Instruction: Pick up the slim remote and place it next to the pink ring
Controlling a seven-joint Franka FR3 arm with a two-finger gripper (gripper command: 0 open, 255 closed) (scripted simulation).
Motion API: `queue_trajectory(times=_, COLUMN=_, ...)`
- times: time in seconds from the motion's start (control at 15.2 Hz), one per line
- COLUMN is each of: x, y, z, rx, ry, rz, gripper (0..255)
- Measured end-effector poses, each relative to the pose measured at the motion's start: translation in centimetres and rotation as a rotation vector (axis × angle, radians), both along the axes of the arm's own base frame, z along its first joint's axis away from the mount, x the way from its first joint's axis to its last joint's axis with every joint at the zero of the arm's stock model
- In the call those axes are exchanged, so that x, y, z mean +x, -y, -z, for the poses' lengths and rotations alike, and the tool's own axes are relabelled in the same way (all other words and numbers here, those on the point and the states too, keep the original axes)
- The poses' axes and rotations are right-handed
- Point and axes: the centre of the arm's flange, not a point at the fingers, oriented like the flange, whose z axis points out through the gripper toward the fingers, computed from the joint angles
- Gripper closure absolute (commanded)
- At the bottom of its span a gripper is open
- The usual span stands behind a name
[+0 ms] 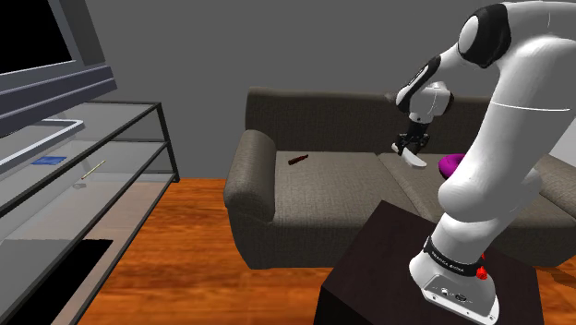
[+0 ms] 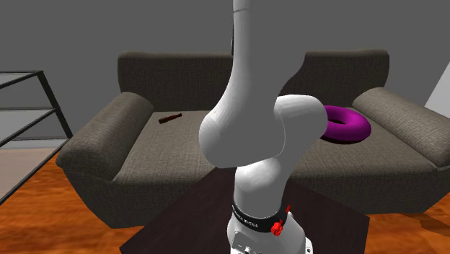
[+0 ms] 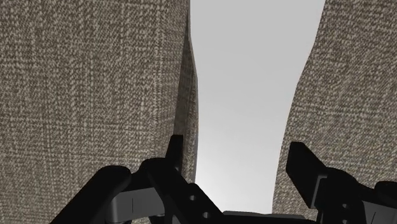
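My gripper (image 1: 413, 148) hangs over the middle of the brown sofa (image 1: 323, 194), just to the shoulder view's left of the ring. It is open around a slim pale remote (image 1: 417, 160), which sticks out below the fingers. In the wrist view the remote (image 3: 248, 95) shows as a smooth light-grey strip between the two black fingers (image 3: 176, 153), with sofa fabric on both sides. The ring (image 1: 450, 164) is magenta-purple and lies on the right seat cushion. It is also plain in the second exterior view, ring (image 2: 345, 124); there the arm hides the gripper.
A small dark red stick-like thing (image 1: 297, 159) lies on the sofa's left seat cushion, also seen as that thing (image 2: 170, 119). A glass-shelved TV stand (image 1: 111, 157) with a screen (image 1: 46, 55) stands at the shoulder view's left. The dark stand box (image 1: 397, 268) fronts the sofa on a wooden floor.
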Motion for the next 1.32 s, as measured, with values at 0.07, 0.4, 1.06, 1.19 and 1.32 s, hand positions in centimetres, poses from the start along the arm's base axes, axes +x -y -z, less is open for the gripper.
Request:
queue_trajectory(times=0.07, x=-0.8, y=1.4, z=-0.1, rx=0.0, ry=0.0, rz=0.0, gripper=255)
queue_trajectory(times=0.4, x=-3.6, y=7.2, z=-0.2, rx=0.0, ry=0.0, rz=-0.001, gripper=255)
queue_trajectory(times=1.06, x=-7.5, y=15.1, z=1.8, rx=0.0, ry=0.001, rz=-0.003, gripper=255)
queue_trajectory(times=1.19, x=-7.5, y=15.2, z=2.9, rx=0.0, ry=0.001, rz=-0.003, gripper=255)
queue_trajectory(times=1.32, x=-7.5, y=15.1, z=4.0, rx=0.0, ry=0.001, rz=-0.003, gripper=255)
